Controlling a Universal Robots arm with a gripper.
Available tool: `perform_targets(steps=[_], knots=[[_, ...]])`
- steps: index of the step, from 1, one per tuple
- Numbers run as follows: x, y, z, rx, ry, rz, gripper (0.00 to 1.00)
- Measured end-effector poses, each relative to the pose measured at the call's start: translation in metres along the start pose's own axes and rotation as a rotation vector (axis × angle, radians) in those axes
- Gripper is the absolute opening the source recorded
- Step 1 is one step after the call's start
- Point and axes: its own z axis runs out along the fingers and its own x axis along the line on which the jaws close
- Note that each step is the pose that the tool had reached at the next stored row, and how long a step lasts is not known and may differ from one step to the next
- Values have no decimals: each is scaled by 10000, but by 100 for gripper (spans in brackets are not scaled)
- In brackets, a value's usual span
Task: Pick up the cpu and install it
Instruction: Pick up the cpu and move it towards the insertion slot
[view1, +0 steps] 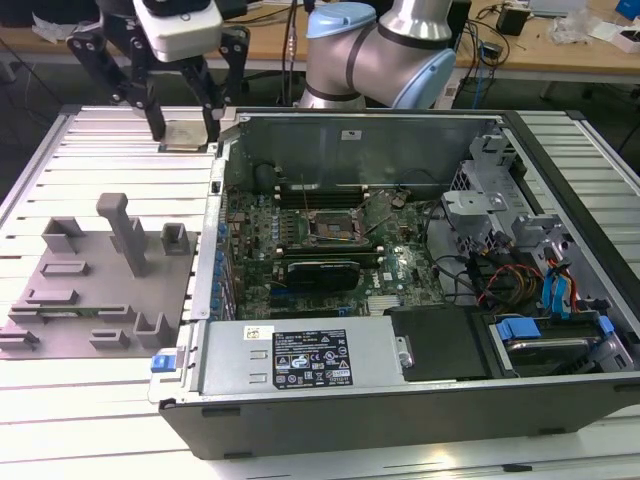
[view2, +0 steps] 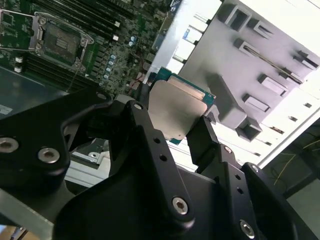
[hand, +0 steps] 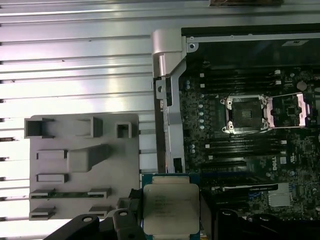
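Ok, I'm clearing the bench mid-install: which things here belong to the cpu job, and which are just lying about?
Job: end effector, shut on the cpu; open cpu socket on the motherboard; computer case.
Lying about: grey fixture plate with its blocks; power supply; drive bays.

The chip (hand: 171, 209) pinched between the jaws has a silvery metal lid with a dull, brushed sheen and a green board edge. The gripper (view2: 172, 111) is smooth matt black, dotted with bright steel screw heads. To one side of the jaws lies a block tray (hand: 82, 165) of matt grey plastic, resting on a table (hand: 75, 65) of ribbed bare aluminium with a satin shine. To the jaws' other side, the computer case (hand: 167, 75) is dull grey sheet metal, holding a green lacquered circuit board (hand: 210, 125) and a shiny metal socket frame (hand: 245, 114)
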Motion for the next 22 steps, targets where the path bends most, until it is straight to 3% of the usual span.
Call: perform_targets(steps=[9,22], knots=[[-278,15,5,0,1,-2,55],[-578,31,11,1,1,-1,55]])
